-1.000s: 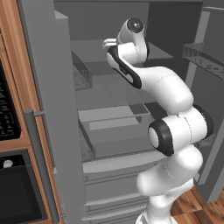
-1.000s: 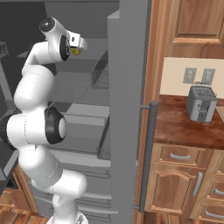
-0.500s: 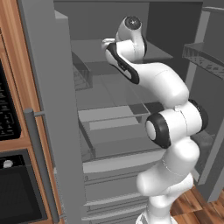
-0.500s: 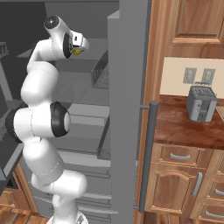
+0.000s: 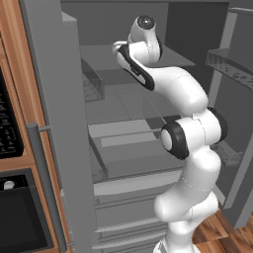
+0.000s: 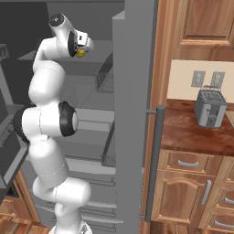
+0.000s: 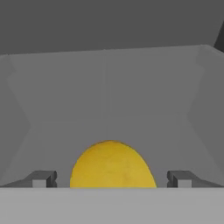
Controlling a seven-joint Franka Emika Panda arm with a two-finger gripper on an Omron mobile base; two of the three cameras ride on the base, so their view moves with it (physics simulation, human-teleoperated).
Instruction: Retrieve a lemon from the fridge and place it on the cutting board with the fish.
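Note:
The fridge [image 5: 54, 99] stands open, and my arm reaches in at the level of its upper shelf [image 5: 106, 57]. The lemon [image 7: 111, 164], small and bright yellow, lies between my two fingertips in the hand view with a narrow gap on each side. From the right base view the lemon [image 6: 81, 53] shows just under the hand. My gripper [image 7: 111, 178] is open around it, and the same gripper [image 6: 85, 47] points into the fridge. The cutting board is out of view.
The grey fridge door [image 6: 135, 114] with its long handle stands edge-on right of my arm. A metal toaster [image 6: 210, 107] sits on the reddish-brown counter [image 6: 192, 135] beyond it. A black oven [image 5: 15, 217] is at lower left. Drawers [image 5: 128, 163] lie below the hand.
The arm's elbow has shifted and the hand has edged slightly deeper into the fridge. The lemon stays between the fingers.

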